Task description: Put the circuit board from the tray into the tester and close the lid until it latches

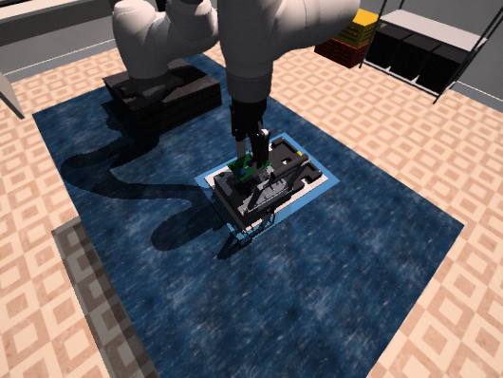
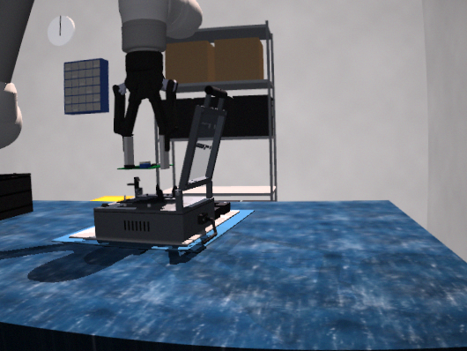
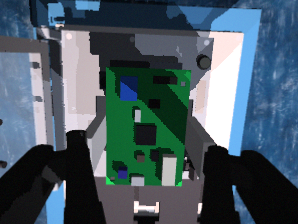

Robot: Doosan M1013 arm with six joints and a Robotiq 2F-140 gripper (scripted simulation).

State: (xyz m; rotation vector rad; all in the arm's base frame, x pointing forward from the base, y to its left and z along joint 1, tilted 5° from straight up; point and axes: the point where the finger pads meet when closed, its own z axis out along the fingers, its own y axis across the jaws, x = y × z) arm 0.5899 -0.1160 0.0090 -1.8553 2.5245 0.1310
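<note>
We see the board (image 2: 145, 166) level and face up in the air above the tester (image 2: 150, 220), gripped by its long edges in the tool (image 2: 146, 164). Beside it the lid (image 2: 203, 141) stands open, nearly upright. The tray (image 1: 294, 159) lies just behind the tester on the worktop (image 2: 308, 265).

Workshop or electronics test lab: metal shelf rack (image 2: 269, 110) with cardboard boxes (image 2: 238, 58), blue small-parts drawer cabinet (image 2: 86, 85) and clock (image 2: 61, 30) on a bare grey wall, stacked red/yellow crates (image 1: 353, 38), tiled floor (image 1: 427, 166).
</note>
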